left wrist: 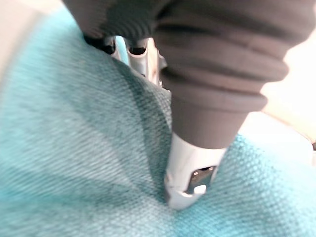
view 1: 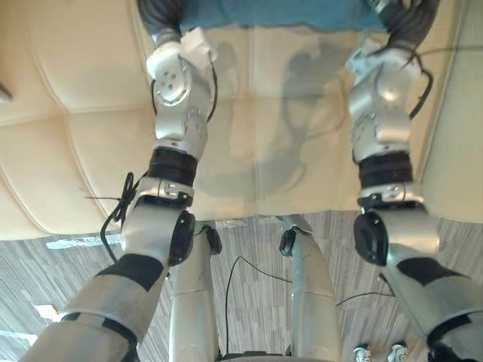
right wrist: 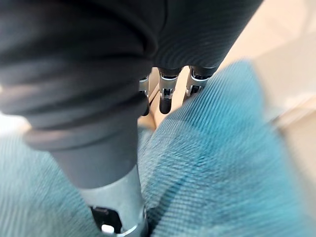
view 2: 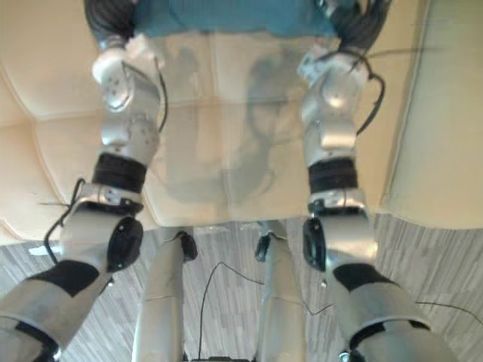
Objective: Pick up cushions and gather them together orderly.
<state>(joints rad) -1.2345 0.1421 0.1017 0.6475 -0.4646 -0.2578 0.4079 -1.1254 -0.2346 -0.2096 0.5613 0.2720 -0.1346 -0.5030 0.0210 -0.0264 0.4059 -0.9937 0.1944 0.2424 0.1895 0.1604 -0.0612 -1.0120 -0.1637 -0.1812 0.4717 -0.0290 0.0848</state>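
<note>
Okay, quick rundown of what's visible:

- The teal cushion (view 1: pixel 279 13) sits at the far edge of the head views, held between both hands over a cream sofa (view 1: pixel 75 136) with stitched seams across its seat.
- Both arms reach straight out over the seat, one to each end of the cushion: left arm to its left end, right arm to its right end.
- The left hand (left wrist: pixel 217 74) is clamped on the cushion. Its thumb (left wrist: pixel 190 175) digs into the fabric hard enough to leave a dent, and a ridge of cloth bunches up between it and the fingers (left wrist: pixel 136 49) on the other side. So that's a pinch on a fold of the cushion, with the fingers close together in a row.
- The right hand (right wrist: pixel 98 74) looks much the same. Its thumb (right wrist: pixel 118 205) presses against the teal cloth, and its fingers (right wrist: pixel 166 96) sit side by side over the cushion's far edge, dark tips curled down past it. The cushion's edge is caught between thumb and fingers.
- I can't tell whether the cushion is lifted off the seat or resting on it, because the head views cut it off at the frame edge.
- There's a raised cream part of the sofa on the robot's right, and the seat's front edge meets grey striped floor (view 1: pixel 45 271) below.
</note>
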